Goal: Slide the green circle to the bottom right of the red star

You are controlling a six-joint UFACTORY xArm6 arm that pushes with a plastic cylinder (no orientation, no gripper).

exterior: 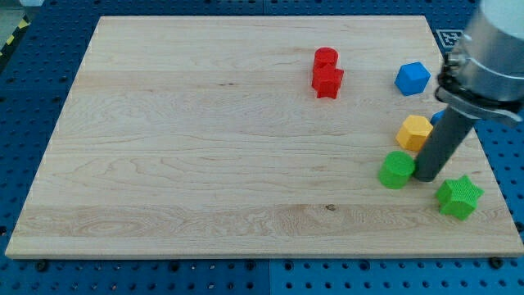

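The green circle (397,169) lies at the view's right, below the yellow block. The red star (327,81) lies near the view's top, right of centre, with a red round block (326,58) touching its top side. My tip (426,177) stands just right of the green circle, touching or almost touching it. The green circle is well below and to the right of the red star.
A yellow hexagon (415,132) sits just above the green circle. A blue cube (413,78) lies at the top right. A green star (458,197) lies at the bottom right near the board's edge (491,176). A blue block (440,117) peeks out behind the rod.
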